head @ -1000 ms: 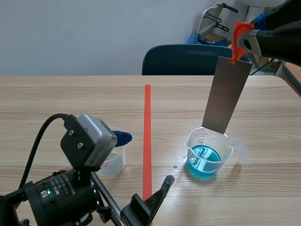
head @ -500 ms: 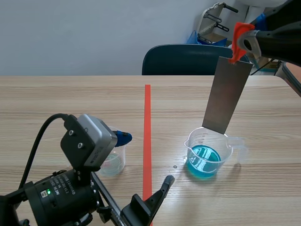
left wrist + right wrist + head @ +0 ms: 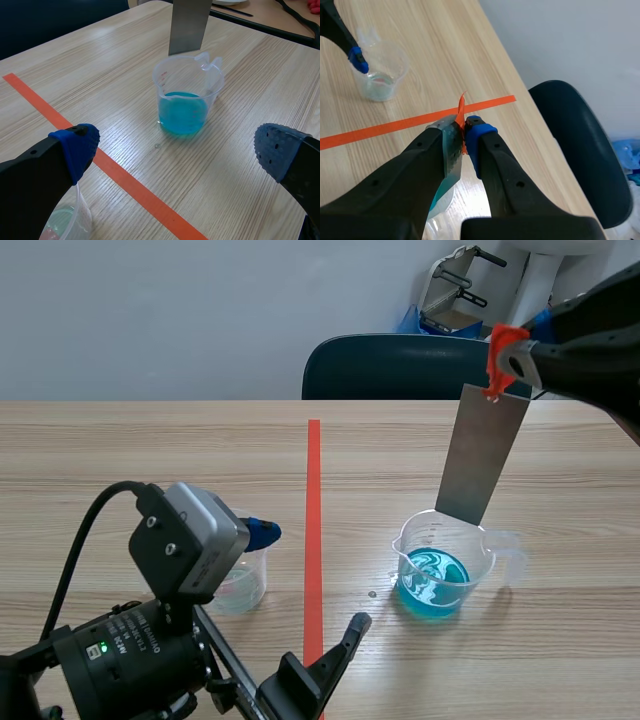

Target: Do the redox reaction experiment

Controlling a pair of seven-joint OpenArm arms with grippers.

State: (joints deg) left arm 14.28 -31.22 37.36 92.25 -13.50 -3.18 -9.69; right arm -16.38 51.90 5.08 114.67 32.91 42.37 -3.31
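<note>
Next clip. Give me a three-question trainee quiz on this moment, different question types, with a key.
1. True or false: the metal plate dips into the blue liquid in the beaker.
2. Fill in: the left gripper has its fingers ____.
3. Which holds the plate? A) left gripper B) right gripper C) neither.
Key: 1 false, it hangs above the liquid; 2 open; 3 B.
</note>
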